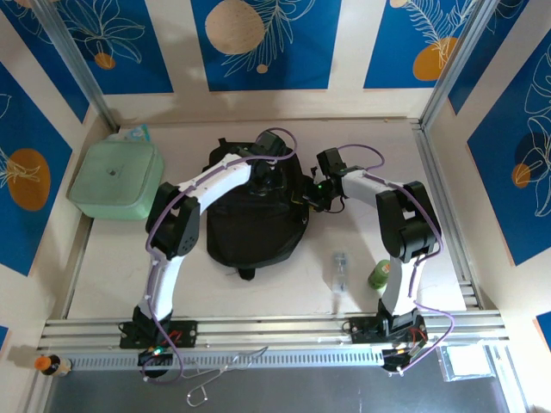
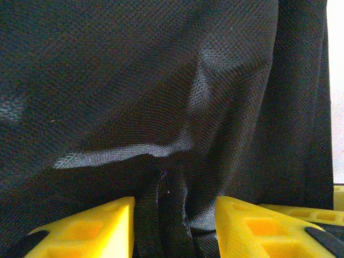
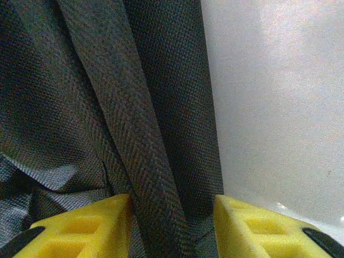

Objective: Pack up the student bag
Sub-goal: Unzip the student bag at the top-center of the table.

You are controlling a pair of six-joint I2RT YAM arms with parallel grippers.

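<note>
Nearest the arm bases, a clear bottle [image 1: 341, 271] and a small green bottle [image 1: 379, 274] wait on the bench [image 1: 112, 267], to the near right of the student bag [image 1: 254, 228]; neither is packed, so I judge the job to be at its opening step. The bag itself lies flat at the middle of the bench, and both arms reach onto its far half. Left end effector [image 2: 174, 226] is down on the bag's far middle, jaws narrow, a fold of black fabric between the still part-open fingers; that is not yet a pinch on the bag. Right end effector [image 3: 172, 226] is at the bag's far right edge, jaws equally narrow around a woven strap [image 3: 140, 134], pale bench just beside it. To do this well, both pinches want to be firm before any lift; raise together and draw apart gently so the mouth opens without fabric slipping out. Far left of the bag sits a pale green lidded container [image 1: 116, 179], untouched.
</note>
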